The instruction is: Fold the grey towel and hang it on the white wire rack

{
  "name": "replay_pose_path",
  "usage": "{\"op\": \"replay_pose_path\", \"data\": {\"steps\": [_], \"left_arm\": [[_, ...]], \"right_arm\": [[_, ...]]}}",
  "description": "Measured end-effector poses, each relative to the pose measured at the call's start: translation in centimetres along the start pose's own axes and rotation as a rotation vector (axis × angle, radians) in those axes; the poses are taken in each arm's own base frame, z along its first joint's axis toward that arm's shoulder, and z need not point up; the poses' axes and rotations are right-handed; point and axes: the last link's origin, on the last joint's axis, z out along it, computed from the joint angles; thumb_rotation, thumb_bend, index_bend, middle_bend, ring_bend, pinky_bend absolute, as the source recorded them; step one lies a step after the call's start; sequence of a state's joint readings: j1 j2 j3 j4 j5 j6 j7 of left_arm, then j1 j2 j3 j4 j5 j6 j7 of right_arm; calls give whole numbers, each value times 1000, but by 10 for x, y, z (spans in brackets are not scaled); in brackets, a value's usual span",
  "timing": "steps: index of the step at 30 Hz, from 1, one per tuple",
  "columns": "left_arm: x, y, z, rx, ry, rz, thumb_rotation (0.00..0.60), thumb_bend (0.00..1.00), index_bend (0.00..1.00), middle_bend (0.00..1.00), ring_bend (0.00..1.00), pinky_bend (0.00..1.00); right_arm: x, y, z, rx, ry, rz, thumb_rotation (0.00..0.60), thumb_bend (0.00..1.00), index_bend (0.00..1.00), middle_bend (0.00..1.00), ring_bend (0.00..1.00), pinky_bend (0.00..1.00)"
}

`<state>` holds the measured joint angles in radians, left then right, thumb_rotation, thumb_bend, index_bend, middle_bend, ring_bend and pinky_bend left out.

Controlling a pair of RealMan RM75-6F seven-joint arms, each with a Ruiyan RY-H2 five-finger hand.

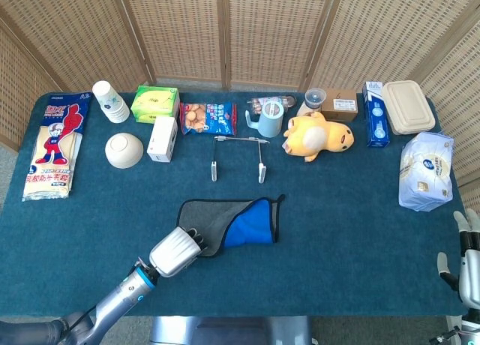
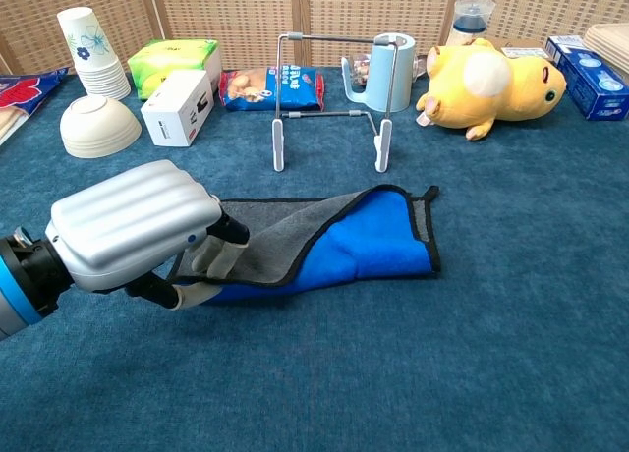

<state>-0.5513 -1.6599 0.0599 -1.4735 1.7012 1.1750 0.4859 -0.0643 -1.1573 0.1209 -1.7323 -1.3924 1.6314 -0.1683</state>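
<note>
Far left on the blue tabletop (image 1: 352,225): a red-and-yellow printed packet (image 1: 51,146), a stack of paper cups (image 1: 110,100), an upturned cream bowl (image 1: 124,150). Just right of those, a green box (image 1: 155,103) and a white box (image 1: 162,139) standing near each other.

Near the front edge, left hand (image 2: 133,225) low over the tabletop, fingers (image 2: 211,258) curled onto the left end of the grey towel (image 2: 285,238), gripping its near-left corner, thumb tucked at the edge. Towel lying flat in front of the white wire rack (image 2: 332,96), apart from it, partly doubled over, blue inner side showing on the right half, a small loop at the far-right corner.

Behind the rack, a snack bag (image 1: 208,117) and a pale blue pitcher (image 1: 268,118). Further right, a yellow plush toy (image 1: 318,136) lying on its side, a brown carton (image 1: 339,103), a blue box (image 1: 376,113), a beige lidded container (image 1: 409,106), a wrapped pack of tissue (image 1: 426,169).

Far right, off the tabletop edge, right hand (image 1: 468,256) level, pointing forward, fingers slightly apart, holding nothing.
</note>
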Motion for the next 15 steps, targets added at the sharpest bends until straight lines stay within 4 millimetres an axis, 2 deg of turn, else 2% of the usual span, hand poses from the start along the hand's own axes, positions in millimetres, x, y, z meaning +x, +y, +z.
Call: {"op": "replay_pose_path", "data": {"steps": [5,15], "left_arm": [[2,-6,1,40,1,-51,600,458,702,755,664,905],[8,-24,6,140,30,-183,600,458,691,758,670,913]], "right_arm": [[0,-1,1,0,2,0,600,392,54,46,0,0],[-2,-3,3,4,-1,-3,600,392,54,46,0,0]]}}
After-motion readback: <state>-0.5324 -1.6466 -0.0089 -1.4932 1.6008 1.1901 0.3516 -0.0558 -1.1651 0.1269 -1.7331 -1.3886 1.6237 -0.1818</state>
